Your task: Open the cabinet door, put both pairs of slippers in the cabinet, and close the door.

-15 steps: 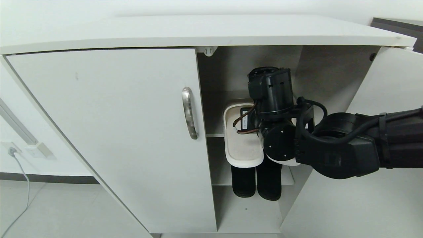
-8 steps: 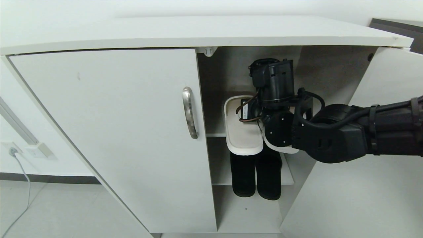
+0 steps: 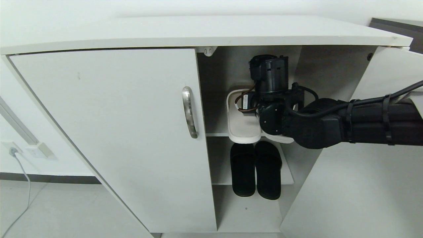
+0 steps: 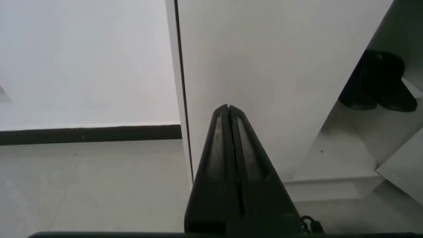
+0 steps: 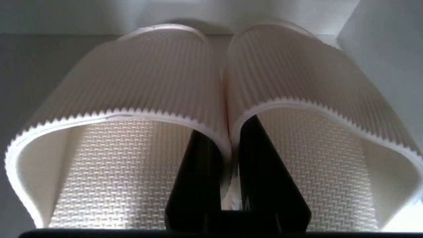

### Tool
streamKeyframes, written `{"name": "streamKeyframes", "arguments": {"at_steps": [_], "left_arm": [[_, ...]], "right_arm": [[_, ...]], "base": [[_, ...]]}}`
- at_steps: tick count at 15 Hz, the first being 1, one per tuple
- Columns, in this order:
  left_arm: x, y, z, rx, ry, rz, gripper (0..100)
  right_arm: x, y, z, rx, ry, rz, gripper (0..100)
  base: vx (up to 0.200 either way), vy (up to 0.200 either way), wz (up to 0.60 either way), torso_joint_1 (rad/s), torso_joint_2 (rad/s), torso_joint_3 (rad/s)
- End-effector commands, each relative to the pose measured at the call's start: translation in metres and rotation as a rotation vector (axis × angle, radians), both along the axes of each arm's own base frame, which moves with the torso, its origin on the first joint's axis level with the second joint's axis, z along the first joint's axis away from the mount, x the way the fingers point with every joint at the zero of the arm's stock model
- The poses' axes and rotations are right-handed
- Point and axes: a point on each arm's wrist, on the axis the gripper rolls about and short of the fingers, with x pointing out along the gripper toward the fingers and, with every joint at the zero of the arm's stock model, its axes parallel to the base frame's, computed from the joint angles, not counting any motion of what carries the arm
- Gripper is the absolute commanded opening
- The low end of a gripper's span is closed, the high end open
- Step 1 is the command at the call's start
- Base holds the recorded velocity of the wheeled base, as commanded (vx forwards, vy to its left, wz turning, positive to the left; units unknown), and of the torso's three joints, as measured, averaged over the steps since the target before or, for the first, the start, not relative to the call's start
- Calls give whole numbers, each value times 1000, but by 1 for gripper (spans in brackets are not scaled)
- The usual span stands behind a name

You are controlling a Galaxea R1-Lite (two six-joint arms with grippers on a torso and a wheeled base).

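White slippers [image 3: 243, 124] in right pincer [image 5: 231, 168], upper shelf [image 3: 216, 135].

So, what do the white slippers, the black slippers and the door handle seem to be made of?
The white slippers: probably soft foam or rubber, matte; the straps are ribbed with saw-toothed edges and the footbeds carry a moulded pattern. The black slippers: likely similar matte rubber or foam, but too dark to be sure. The door handle: apparently brushed metal, with a soft sheen.
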Motion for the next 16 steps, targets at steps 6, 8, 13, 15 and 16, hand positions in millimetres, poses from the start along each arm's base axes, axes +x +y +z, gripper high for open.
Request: {"name": "streamKeyframes", "arguments": {"at_steps": [6,8,13,15,16], "left_arm": [[0,0,0,-2,0,21,0],[0,0,0,-8,0,21,0],[0,0,0,-9,0,21,0],[0,0,0,-11,0,21,0],[0,0,0,-11,0,21,0]], "right_arm": [[8,0,-9,-18,13,-12,0],[9,0,-9,-21,14,-14,0],[11,2,-12,-27,17,-15,100],[11,1,-13,-31,20,-15,100],[8,1,-13,-31,22,-12,100]], "base": [[0,0,0,0,0,0],[0,0,0,0,0,0],[0,0,0,0,0,0],[0,0,0,0,0,0],[0,0,0,0,0,0]]}}
